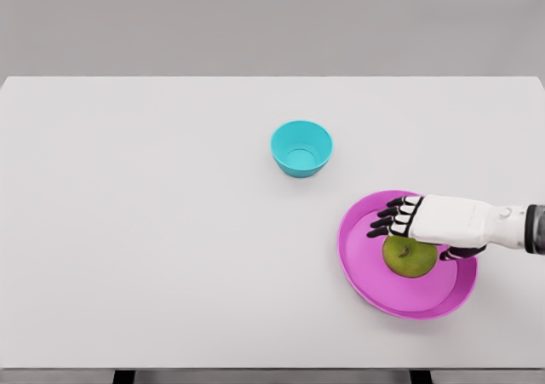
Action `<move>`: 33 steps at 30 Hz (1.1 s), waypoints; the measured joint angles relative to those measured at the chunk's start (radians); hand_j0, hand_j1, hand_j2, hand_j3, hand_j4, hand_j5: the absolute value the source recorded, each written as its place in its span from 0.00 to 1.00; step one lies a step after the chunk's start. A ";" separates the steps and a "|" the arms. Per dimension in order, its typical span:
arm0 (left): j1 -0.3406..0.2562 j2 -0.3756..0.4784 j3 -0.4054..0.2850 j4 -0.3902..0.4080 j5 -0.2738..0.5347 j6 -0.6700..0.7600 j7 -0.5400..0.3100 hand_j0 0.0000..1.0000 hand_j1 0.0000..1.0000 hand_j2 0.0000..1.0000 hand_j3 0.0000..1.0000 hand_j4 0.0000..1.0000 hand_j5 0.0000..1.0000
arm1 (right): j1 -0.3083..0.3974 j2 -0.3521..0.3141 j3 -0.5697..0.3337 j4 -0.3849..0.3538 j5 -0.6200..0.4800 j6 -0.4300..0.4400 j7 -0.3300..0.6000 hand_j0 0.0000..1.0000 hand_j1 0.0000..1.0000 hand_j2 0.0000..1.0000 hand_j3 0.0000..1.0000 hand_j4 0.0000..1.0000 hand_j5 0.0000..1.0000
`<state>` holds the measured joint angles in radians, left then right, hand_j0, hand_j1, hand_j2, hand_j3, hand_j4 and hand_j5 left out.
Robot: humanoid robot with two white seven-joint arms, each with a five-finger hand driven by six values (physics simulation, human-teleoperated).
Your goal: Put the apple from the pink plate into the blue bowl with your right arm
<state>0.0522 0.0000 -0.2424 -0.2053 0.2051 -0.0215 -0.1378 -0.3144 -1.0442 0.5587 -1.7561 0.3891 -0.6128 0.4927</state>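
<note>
The round green apple (pixel 408 257) lies on the shallow pink plastic plate (pixel 366 273). The white right hand (pixel 438 220) is just above the apple, its dark fingers (pixel 385 222) loosely spread, thumb beside the apple. The small blue bowl (pixel 301 148) stands well apart from the plate.

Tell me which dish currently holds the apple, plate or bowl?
The pink plate, at the right under the right hand. The green apple sits on it; the blue bowl is empty.
</note>
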 measured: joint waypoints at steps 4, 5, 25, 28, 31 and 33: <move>0.000 0.000 0.000 0.000 0.000 0.000 0.000 1.00 1.00 1.00 1.00 1.00 1.00 | -0.009 0.007 0.027 0.000 0.000 0.000 0.000 1.00 1.00 1.00 1.00 1.00 1.00; 0.000 0.000 0.000 0.000 0.000 0.000 0.000 1.00 1.00 1.00 1.00 1.00 1.00 | -0.009 0.008 0.030 0.000 0.000 0.000 0.000 1.00 1.00 1.00 1.00 1.00 1.00; 0.000 0.000 0.000 0.000 0.000 0.000 0.000 1.00 1.00 1.00 1.00 1.00 1.00 | -0.009 0.014 0.050 0.000 0.002 0.000 0.001 1.00 1.00 1.00 1.00 1.00 1.00; 0.000 0.000 0.000 0.000 0.000 0.000 0.000 1.00 1.00 1.00 1.00 1.00 1.00 | -0.009 0.015 0.050 0.000 0.002 0.000 0.001 1.00 1.00 1.00 1.00 1.00 1.00; 0.000 0.000 0.000 0.000 0.000 0.000 0.000 1.00 1.00 1.00 1.00 1.00 1.00 | -0.009 0.015 0.050 0.000 0.002 0.000 0.010 0.90 0.90 0.90 0.90 0.90 0.90; 0.000 0.000 0.000 0.000 0.000 0.000 0.000 1.00 1.00 1.00 1.00 1.00 1.00 | -0.009 0.015 0.050 0.000 0.002 0.000 0.020 0.78 0.78 0.78 0.78 0.78 0.78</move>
<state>0.0522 -0.0001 -0.2424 -0.2054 0.2051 -0.0215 -0.1378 -0.3237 -1.0297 0.6092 -1.7561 0.3908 -0.6130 0.5126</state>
